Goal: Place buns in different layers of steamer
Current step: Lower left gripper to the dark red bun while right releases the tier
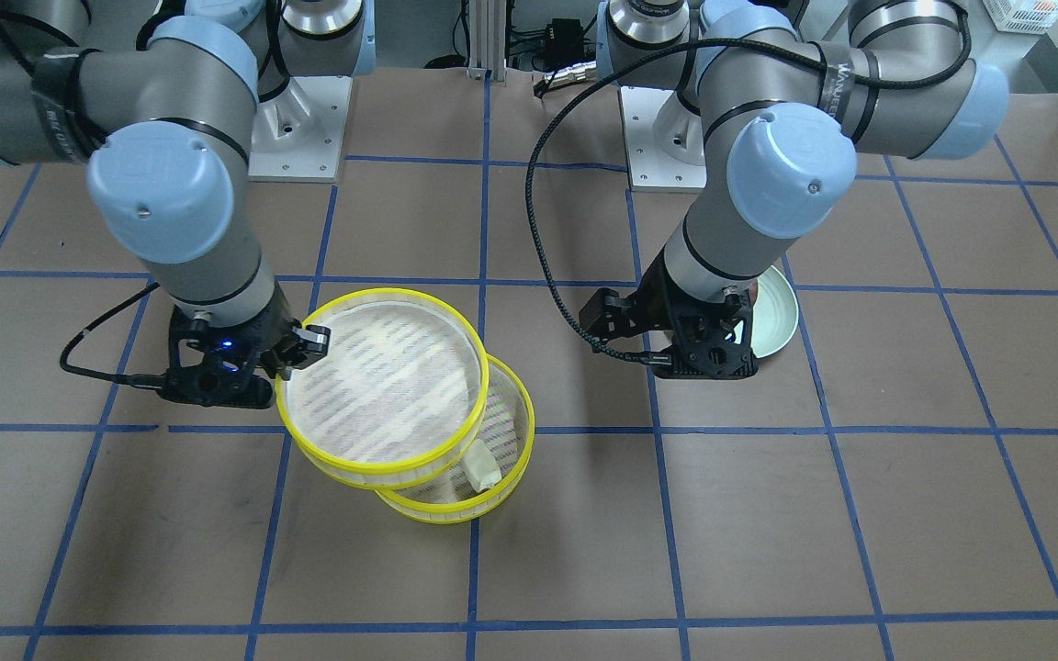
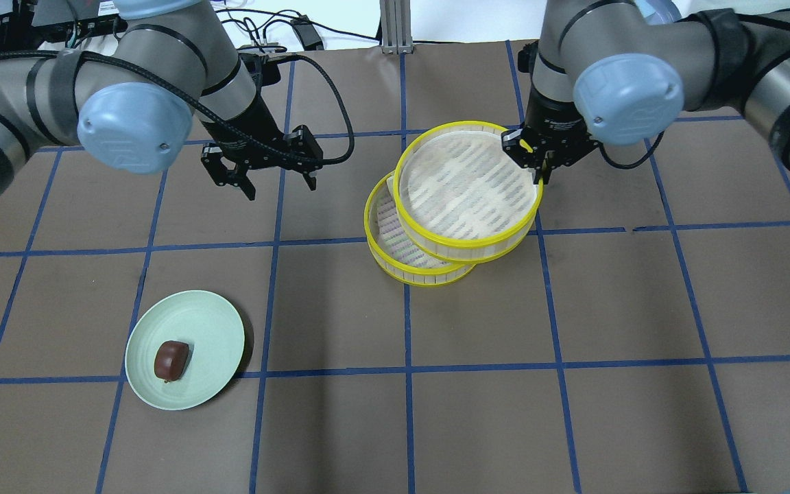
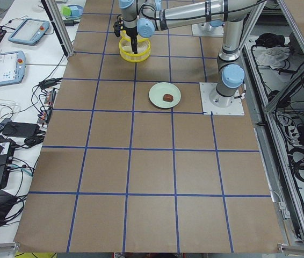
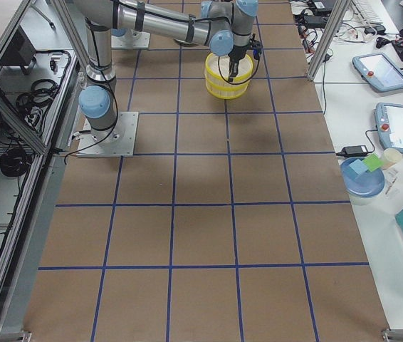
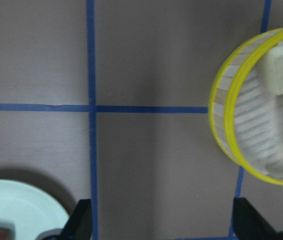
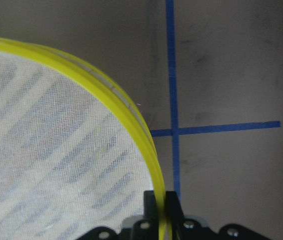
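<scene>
The steamer is two yellow-rimmed trays. My right gripper (image 2: 532, 156) is shut on the far-right rim of the empty upper tray (image 2: 463, 185) and holds it shifted off the lower tray (image 2: 385, 226). In the right wrist view its fingers pinch the yellow rim (image 6: 160, 210). The cream bun (image 1: 481, 464) lies in the uncovered part of the lower tray and also shows in the left wrist view (image 5: 280, 67). The dark brown bun (image 2: 171, 360) lies on the pale green plate (image 2: 213, 329). My left gripper (image 2: 265, 180) is open and empty above the table, between plate and steamer.
Brown table with a blue tape grid (image 2: 405, 367). The arm bases (image 1: 299, 124) stand at the robot's edge. Tablets and cables lie on side benches (image 3: 7, 67) beyond the table's far edge.
</scene>
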Motion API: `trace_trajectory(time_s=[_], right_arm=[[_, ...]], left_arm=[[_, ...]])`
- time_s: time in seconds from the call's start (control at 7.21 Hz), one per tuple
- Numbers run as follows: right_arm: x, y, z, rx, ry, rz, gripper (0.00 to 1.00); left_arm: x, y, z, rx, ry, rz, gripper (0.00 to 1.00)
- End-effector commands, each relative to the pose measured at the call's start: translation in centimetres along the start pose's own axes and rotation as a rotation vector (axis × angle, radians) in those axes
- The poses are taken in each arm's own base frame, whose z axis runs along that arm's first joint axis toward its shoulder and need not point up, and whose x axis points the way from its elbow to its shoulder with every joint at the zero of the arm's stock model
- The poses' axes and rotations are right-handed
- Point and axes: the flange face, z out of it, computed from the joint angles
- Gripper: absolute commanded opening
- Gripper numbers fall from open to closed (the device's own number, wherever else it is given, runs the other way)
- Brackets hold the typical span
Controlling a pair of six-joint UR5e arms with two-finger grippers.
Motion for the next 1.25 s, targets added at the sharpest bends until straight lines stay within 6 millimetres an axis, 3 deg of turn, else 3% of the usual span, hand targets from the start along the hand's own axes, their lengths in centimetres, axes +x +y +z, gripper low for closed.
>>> trace_trajectory(time_s=[0.0,0.28,0.69,1.11], right_arm=[[-4.2,0.1,1.6,0.027,-0.024,0.029,0.08],[-4.4,-0.5,2.5,0.027,-0.024,0.028,0.07],[-4.4,-0.4,3.7,0.004,-0.016,0.008,0.07],[-4.5,-0.7,4.4,-0.002,-0.008,0.010,0.07]], left_arm=[[-5.8,2.0,-1.1,-0.072,-0.131,0.058,1.00],[-10.2,4.2,1.7,-0.152,-0.131,0.109,1.00],[-19.2,7.0,6.8,-0.406,-0.062,0.029,0.94],[-20.4,6.6,11.2,-0.491,-0.023,-0.004,1.00]])
